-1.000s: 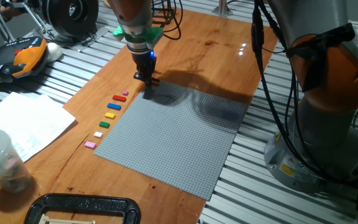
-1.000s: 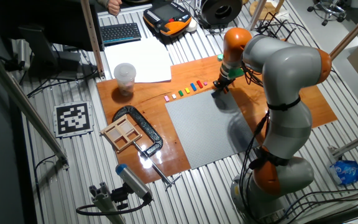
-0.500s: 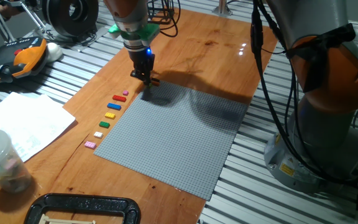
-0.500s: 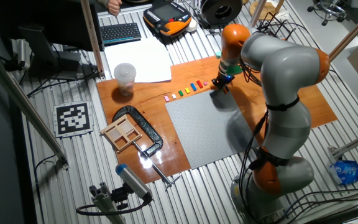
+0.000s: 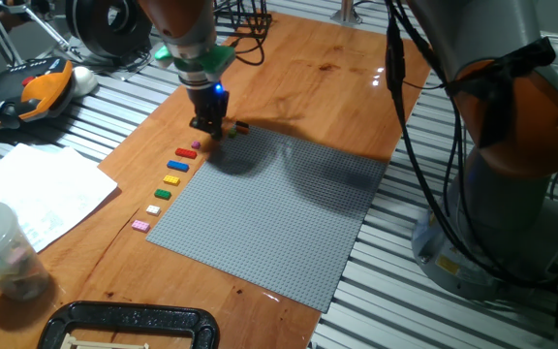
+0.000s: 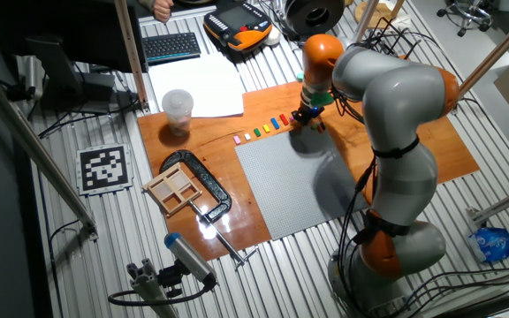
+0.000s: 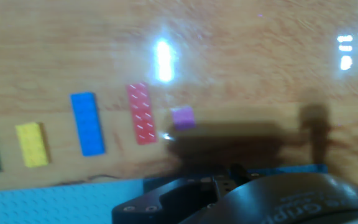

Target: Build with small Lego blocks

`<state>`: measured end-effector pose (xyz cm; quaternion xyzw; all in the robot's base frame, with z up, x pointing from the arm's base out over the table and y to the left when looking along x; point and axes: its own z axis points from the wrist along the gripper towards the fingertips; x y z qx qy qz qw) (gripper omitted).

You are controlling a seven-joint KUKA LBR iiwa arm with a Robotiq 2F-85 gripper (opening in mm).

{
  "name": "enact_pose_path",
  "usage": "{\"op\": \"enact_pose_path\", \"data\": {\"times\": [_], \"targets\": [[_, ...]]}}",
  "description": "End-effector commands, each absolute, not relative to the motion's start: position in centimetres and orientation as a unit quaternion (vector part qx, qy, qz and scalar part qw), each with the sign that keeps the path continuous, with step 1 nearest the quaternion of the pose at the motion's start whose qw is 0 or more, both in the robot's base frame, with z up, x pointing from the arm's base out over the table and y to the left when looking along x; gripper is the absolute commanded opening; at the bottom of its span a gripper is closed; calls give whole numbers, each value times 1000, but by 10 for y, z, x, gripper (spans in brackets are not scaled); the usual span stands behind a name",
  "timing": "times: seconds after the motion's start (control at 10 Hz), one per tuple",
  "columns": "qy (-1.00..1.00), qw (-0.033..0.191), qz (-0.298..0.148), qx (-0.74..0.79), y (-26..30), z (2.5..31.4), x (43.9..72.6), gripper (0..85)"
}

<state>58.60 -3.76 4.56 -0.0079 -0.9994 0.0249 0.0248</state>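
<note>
Over the last second the gripper [image 5: 207,127] has slid off the corner of the grey baseplate [image 5: 269,208] toward the row of bricks [image 5: 168,184] on the wooden table [image 5: 347,68], leaving an orange brick [image 5: 241,126] just behind it. Whether its fingers are spread or pinched cannot be told. The pink brick [image 7: 183,117] lies just ahead of the fingers, the red one [image 7: 141,113] beside it. Centre over 1 brick, descend straight, and avoid nudging its neighbours.
</note>
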Motion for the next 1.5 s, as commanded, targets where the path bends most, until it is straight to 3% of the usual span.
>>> {"op": "enact_pose_path", "data": {"times": [0.0, 0.4, 0.5, 1.1, 1.4], "targets": [[-999, 23, 24, -6, -34, 44, 589, 170], [-1000, 12, 23, 3, -31, 35, 598, 170], [-1000, 12, 23, 3, -32, 34, 599, 340], [-999, 17, 27, 27, -33, 35, 600, 340], [-999, 3, 18, 46, -33, 35, 600, 340]]}}
